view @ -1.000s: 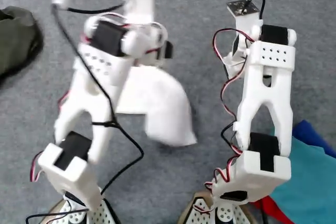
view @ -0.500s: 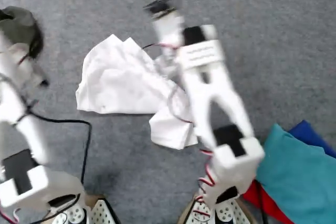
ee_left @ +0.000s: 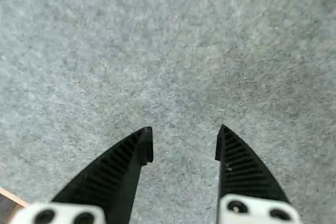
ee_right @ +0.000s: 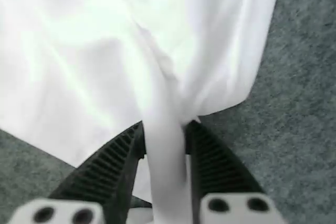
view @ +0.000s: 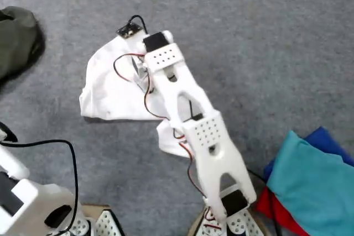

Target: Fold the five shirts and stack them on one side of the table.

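right gripper [ee_right: 164, 129]: closed on a ridge of white cloth, pinched between both jaws and running back toward the wrist.
left gripper [ee_left: 184, 139]: parted, nothing between the jaws, poised over bare grey tabletop [ee_left: 168, 35].
white shirt [view: 110, 95]: crumpled and unfolded, left of the middle of the tabletop in the high view, under the far end of the right arm [view: 188, 120], with one loose flap trailing toward the near edge.
other shirts: green shirt [view: 16, 37] bunched at the far left edge; teal shirt [view: 310, 181], blue shirt [view: 326, 136] and red shirt [view: 271, 205] folded and stacked at the near right.
step in hand: probably dragging or lifting the white shirt to spread it flat before any fold.
how to do it well: lift just enough to free the cloth from the tabletop, then pull slowly away from the bulk to draw the creases out rather than bunch them. worth checking that the pinched ridge, likely several layers thick, is an edge or shoulder and not a mid-panel tuck. left gripper best brought across to pin or take the opposite side, to avoid sliding the whole shirt with a one-point pull.
risk: cloth slipping from the pinch, or the wires [view: 148, 95] on the arm snagging the flap.
progress: past the middle, judging by three of five shirts folded and stacked.
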